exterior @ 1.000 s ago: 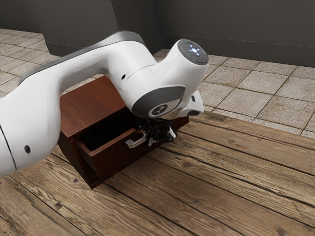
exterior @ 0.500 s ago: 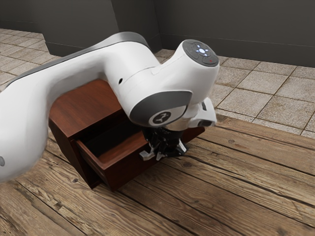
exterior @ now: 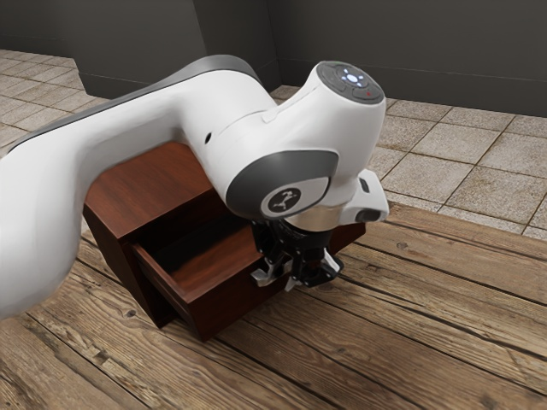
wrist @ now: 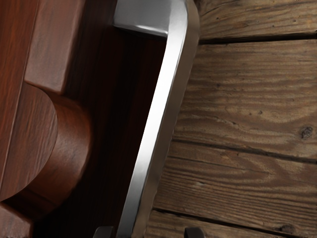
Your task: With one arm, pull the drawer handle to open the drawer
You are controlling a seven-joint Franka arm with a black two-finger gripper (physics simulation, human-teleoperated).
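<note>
A dark red wooden cabinet [exterior: 141, 192] sits on the plank table, and its drawer [exterior: 214, 273] is pulled partly out toward the exterior view's right. A silver bar handle [exterior: 267, 273] runs across the drawer front. My black gripper [exterior: 297, 272] hangs straight down in front of the drawer, open around that handle. In the wrist view the handle [wrist: 158, 124] runs as a bright slanted bar between my two fingertips [wrist: 104, 232], with the drawer's wooden front [wrist: 54, 124] beside it and the table planks on the other side.
The wooden plank table [exterior: 410, 325] stretches out to the exterior view's right and front of the cabinet. A tiled floor [exterior: 461, 162] and dark walls lie beyond. My big white arm covers most of the cabinet's top.
My gripper has moved toward the exterior view's lower right with the handle, and the drawer has slid further out of the cabinet.
</note>
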